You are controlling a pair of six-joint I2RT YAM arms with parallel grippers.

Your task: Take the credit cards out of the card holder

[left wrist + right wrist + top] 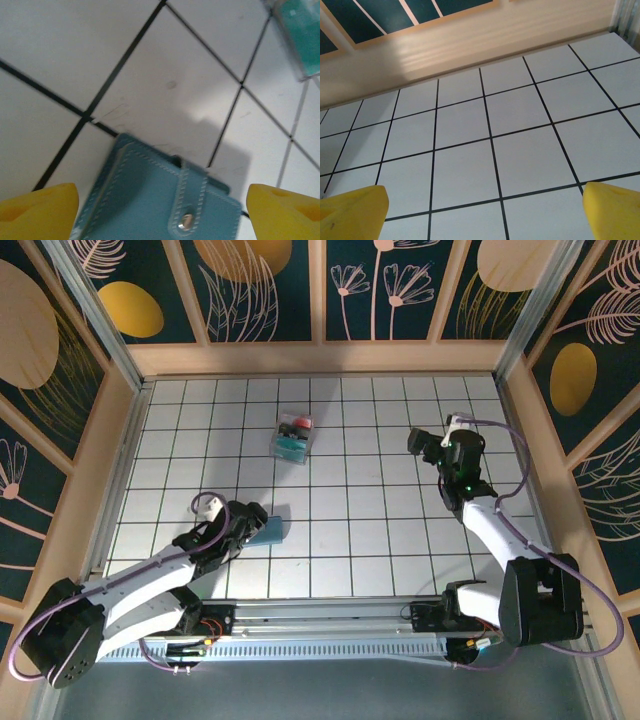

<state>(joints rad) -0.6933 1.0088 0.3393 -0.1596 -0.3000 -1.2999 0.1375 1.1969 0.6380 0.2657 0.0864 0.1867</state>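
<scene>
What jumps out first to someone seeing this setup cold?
The closed blue card holder lies front left, strap snapped, the left gripper open astride it. Farther back sits a clear plastic box holding teal and red; the right gripper hangs open at right.

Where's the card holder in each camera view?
Top external: card holder lower left, at the left tool tip.
Left wrist: card holder bottom centre, snap strap showing, between the yellow fingers.
Right wrist: white tiles up to the wall.
Shared landmark: clear box, upper centre from above, top right in the left wrist view.
</scene>
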